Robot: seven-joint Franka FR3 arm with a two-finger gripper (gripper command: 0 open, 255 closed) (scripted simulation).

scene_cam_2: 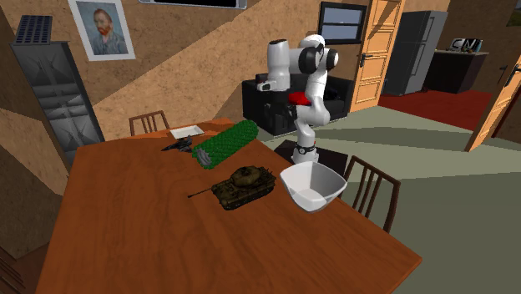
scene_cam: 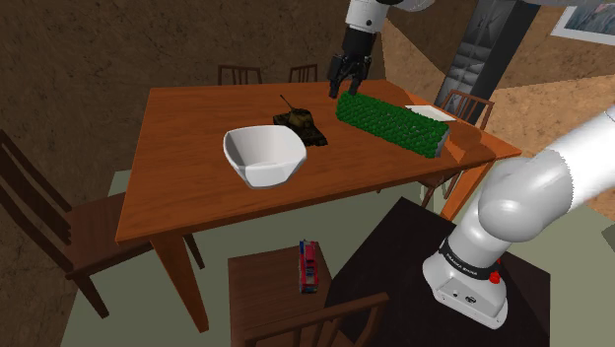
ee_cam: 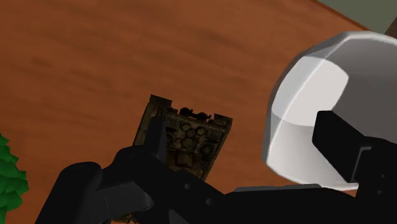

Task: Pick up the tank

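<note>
Below and a little ahead of the tool point(scene_cam: 343, 89), the tank point(scene_cam: 301, 124) sits upright on its tracks on the wooden table point(scene_cam: 187, 187), untouched and apart from both fingers. The tool hangs above the table on the white arm point(scene_cam: 367, 14), its two black fingers spread wide with nothing gripped. Seen along the tool in the wrist view, the olive-brown tank lies past the fingertips. It is closer to one finger, whose tip overlaps the tank's edge in the picture, while the white bowl point(ee_cam: 305, 121) bulges behind the other finger. That bowl stands just beside the tank, on the side away from its thin barrel. On the tank's other flank, also near the tool, a long green roll point(scene_cam: 389, 123) with a bumpy surface lies flat on the table. A white sheet point(scene_cam: 430, 111) lies just beyond the roll's end. Farther from the tool, on the seat of a wooden chair point(scene_cam: 258, 286) near the dark stand point(scene_cam: 394, 256), lies a small red item point(scene_cam: 307, 268) that I cannot identify.
</note>
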